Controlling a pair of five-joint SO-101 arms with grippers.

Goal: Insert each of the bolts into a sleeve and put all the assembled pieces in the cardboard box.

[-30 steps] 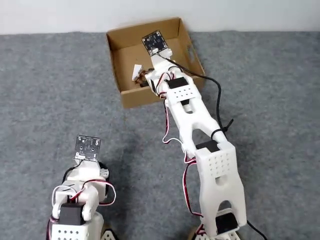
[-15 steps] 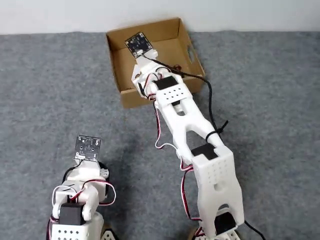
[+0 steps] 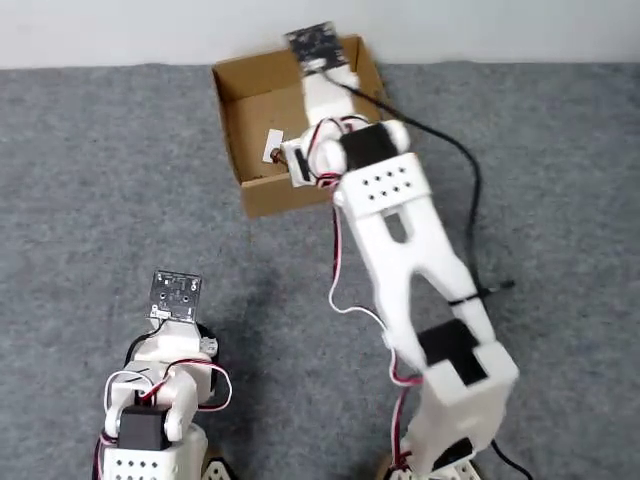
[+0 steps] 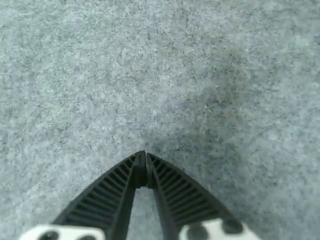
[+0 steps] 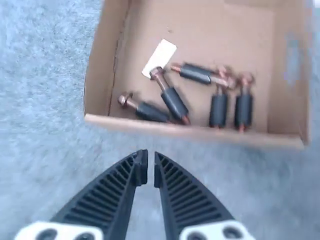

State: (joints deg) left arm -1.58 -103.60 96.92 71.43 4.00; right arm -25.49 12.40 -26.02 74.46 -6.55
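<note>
The cardboard box (image 5: 98,75) lies on grey carpet and holds several assembled pieces, each a copper bolt in a black sleeve. One piece (image 5: 172,100) lies slanted near the middle, another (image 5: 200,74) lies behind it, and two (image 5: 218,107) stand side by side against the near wall. My right gripper (image 5: 148,170) hangs shut and empty above the carpet just outside the box's near wall. In the high view the right arm (image 3: 390,200) stretches over the box (image 3: 232,120). My left gripper (image 4: 145,170) is shut and empty over bare carpet.
A white slip of paper (image 5: 159,57) lies on the box floor beside the pieces. The left arm (image 3: 165,400) sits folded at the near left of the table. Open grey carpet (image 3: 120,180) lies left of the box and between the arms.
The right arm swung left over the box, then lifted and pulled back toward the box's right side. The left arm has not moved.
</note>
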